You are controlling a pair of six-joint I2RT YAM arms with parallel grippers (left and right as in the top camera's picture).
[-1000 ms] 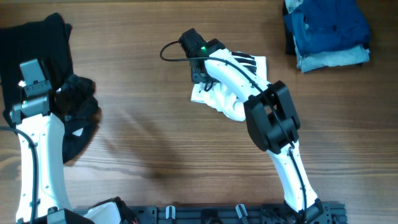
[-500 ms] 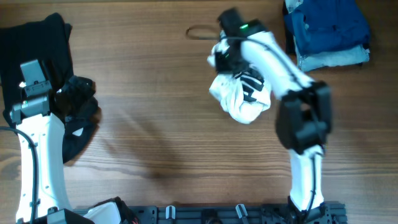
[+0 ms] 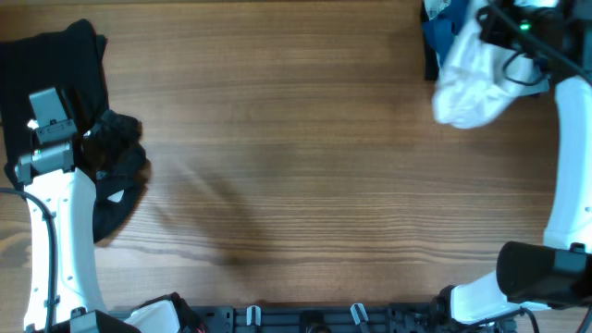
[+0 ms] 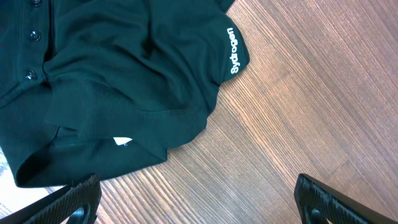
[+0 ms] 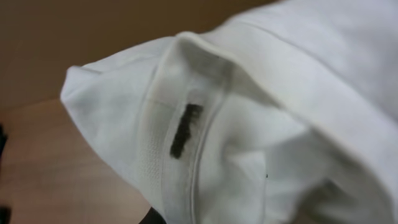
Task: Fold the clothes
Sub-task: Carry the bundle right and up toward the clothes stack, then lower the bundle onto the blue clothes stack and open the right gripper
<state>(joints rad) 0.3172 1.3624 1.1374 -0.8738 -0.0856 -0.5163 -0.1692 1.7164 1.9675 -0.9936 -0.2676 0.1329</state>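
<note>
Right gripper is pinching the bunched white shirt at top right, dangling it beside the blue pile, likely for stacking, while the left gripper is hovering empty, fingers wide, over the black shirt.

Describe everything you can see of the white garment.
The white garment is soft, knit-looking cloth, bunched into a crumpled bundle at the top right of the overhead view. It hangs from the right hand, partly over the blue clothes pile. Up close, a stitched hem carries a small dark mark.
</note>
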